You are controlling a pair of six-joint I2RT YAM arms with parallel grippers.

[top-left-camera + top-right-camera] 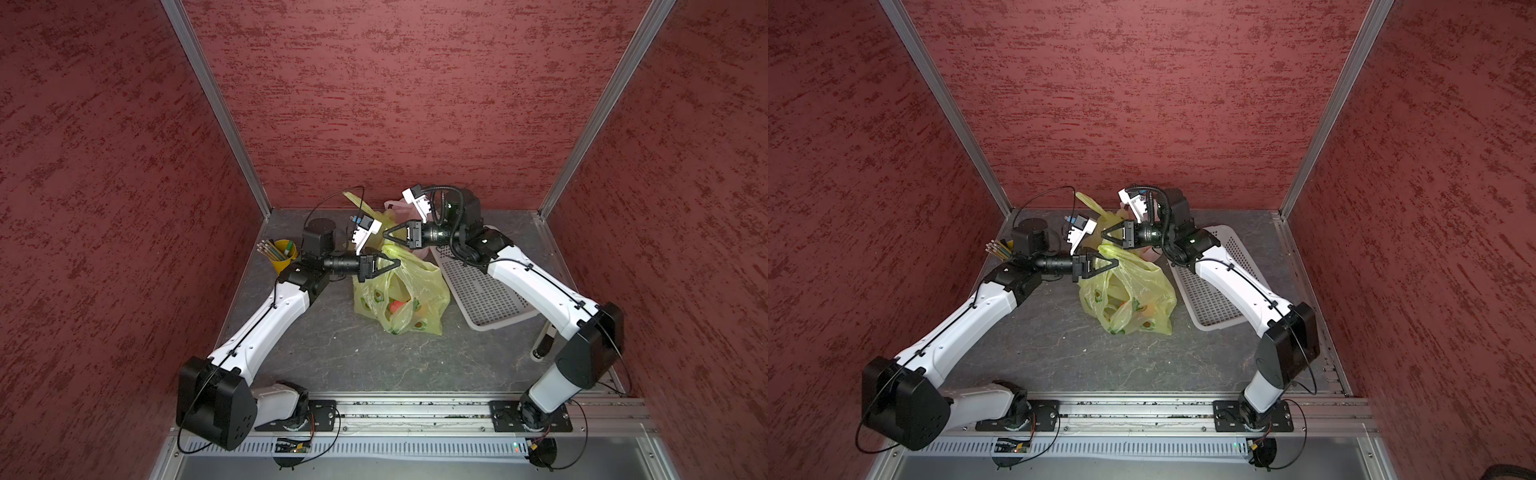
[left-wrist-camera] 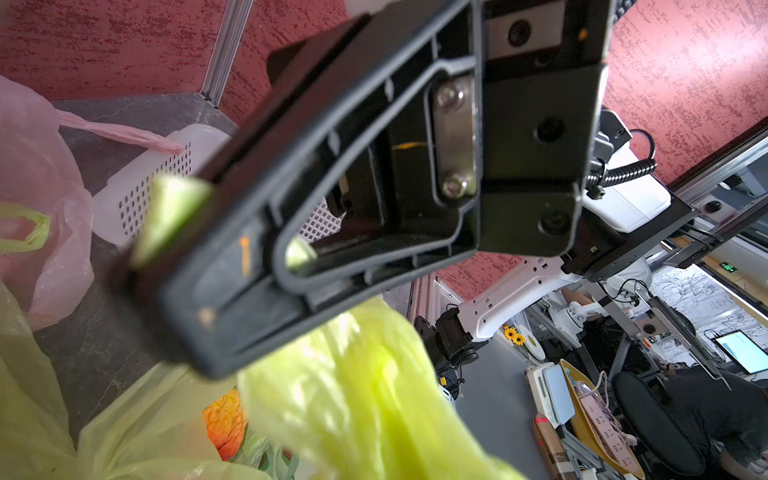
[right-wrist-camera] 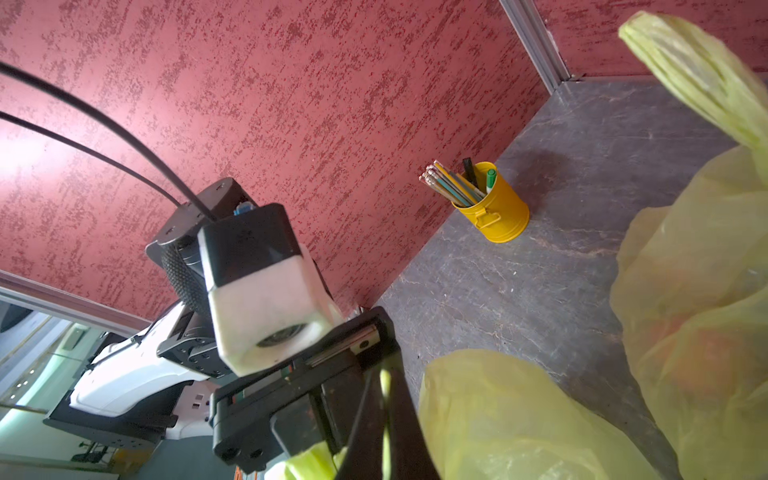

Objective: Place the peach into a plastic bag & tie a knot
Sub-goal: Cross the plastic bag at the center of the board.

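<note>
The yellow-green plastic bag (image 1: 419, 286) (image 1: 1138, 291) lies mid-table, and the orange-red peach (image 1: 397, 306) (image 2: 224, 419) shows through its film. My left gripper (image 1: 397, 262) (image 1: 1116, 262) is shut on a bunched strip of the bag's top. My right gripper (image 1: 385, 235) (image 1: 1103, 235), just behind it, is shut too; the left wrist view shows a green bit of bag handle (image 2: 170, 220) pinched at its tips. In the right wrist view, green plastic runs between the right gripper's black fingers (image 3: 363, 415). A loose handle (image 1: 357, 203) (image 3: 698, 70) sticks up towards the back wall.
A pink bag (image 1: 397, 206) (image 2: 37, 174) sits behind the yellow one. A white perforated tray (image 1: 482, 291) (image 1: 1217, 291) lies under the right arm. A yellow cup of pencils (image 1: 284, 253) (image 3: 496, 210) stands by the left wall. Red walls enclose three sides.
</note>
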